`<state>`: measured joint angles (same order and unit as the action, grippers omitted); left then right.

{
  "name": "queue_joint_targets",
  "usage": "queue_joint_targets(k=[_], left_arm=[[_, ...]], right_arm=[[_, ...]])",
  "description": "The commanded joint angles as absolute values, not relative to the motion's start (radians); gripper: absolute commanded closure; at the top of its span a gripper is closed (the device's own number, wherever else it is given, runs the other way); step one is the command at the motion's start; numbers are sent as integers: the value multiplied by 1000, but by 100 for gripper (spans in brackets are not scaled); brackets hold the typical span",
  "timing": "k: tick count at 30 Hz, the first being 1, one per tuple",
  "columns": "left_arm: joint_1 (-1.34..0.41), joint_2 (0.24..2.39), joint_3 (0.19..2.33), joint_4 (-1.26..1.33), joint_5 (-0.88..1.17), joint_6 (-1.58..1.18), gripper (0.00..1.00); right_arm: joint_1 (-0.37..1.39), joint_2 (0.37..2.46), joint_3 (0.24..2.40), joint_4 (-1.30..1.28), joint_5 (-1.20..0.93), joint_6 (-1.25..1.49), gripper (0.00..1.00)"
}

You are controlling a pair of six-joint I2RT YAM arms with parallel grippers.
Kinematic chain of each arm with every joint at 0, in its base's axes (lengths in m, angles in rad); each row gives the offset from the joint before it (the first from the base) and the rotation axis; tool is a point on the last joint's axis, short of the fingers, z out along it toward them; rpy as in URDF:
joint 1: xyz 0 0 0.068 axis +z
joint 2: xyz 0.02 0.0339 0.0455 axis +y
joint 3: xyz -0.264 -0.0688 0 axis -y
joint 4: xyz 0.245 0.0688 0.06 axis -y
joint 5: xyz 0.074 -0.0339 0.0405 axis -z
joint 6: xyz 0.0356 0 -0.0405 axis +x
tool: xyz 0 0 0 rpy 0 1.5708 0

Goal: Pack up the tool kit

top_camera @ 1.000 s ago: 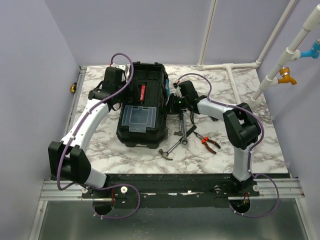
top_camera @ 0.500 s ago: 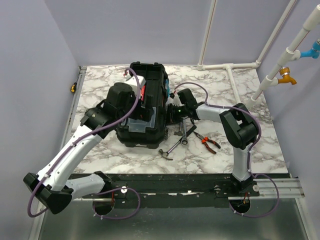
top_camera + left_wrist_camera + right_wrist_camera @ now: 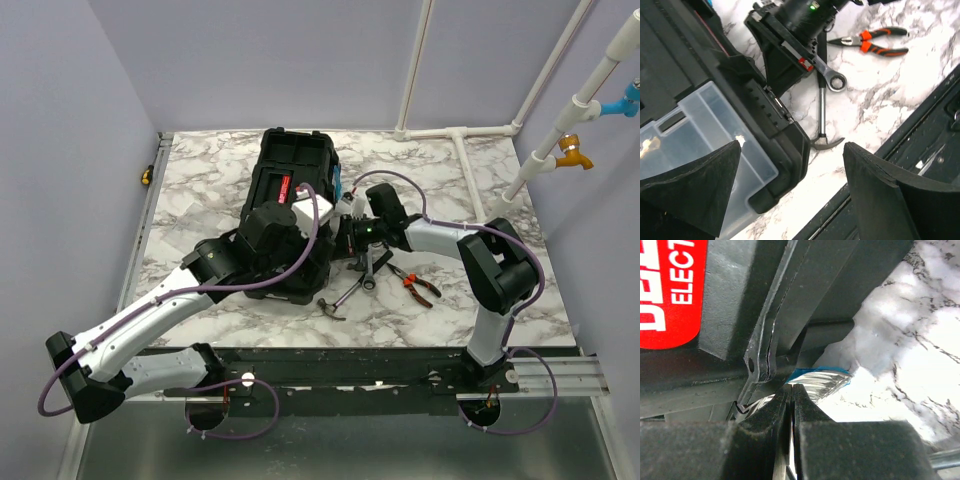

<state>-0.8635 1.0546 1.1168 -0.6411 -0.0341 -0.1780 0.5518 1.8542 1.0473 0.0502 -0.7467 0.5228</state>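
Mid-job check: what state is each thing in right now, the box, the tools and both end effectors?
toolbox: lid down, flat on the table.
clear-lidded compartment: shut.
latch: fastened or not, cannot tell.
left end effector: open, above the toolbox's near corner.
right end effector: shut, at the latch.
wrench: loose on the table, unpacked.
hammer: loose, unpacked.
pliers: loose, unpacked.

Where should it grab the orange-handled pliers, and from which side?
Probably just behind the pivot, where the two handles run closest. The pliers lie flat on the marble table, nose toward the toolbox, handles splayed toward the near right. Come straight down and close across both handles; the wrench crowds the nose end.
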Motion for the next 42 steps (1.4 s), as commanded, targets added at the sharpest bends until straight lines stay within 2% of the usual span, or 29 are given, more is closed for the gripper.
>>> queue_joint_targets(k=[1,9,13,16,20,27,37,42], left_arm=[[-938,1123,1201,-722,-143,-111,16],[-946,1125,1159,-691,-245,-194,14],[-938,1159,1175,-778,-433,-369,7],[-924,1154,1139,-747,-418,-405,4],[-899,1183,1134,-756,-408,-417,3],[-879,1222,1106,-805,-480,-426,3],[-811,1156,1017,-755,-412,-396,3],[-807,1122,1022,-741,-385,-378,3]], right_arm=[[566,1832,1060,-26,-740,483,90],[550,1831,1126,-114,-394,480,93],[549,1876,1183,-116,-318,507,93],[548,1945,1233,-88,-378,521,93],[548,2050,1297,-71,-574,522,93],[548,2095,1186,-22,-818,500,93],[547,1976,1046,7,-984,455,93],[541,1882,974,111,-1066,528,92]])
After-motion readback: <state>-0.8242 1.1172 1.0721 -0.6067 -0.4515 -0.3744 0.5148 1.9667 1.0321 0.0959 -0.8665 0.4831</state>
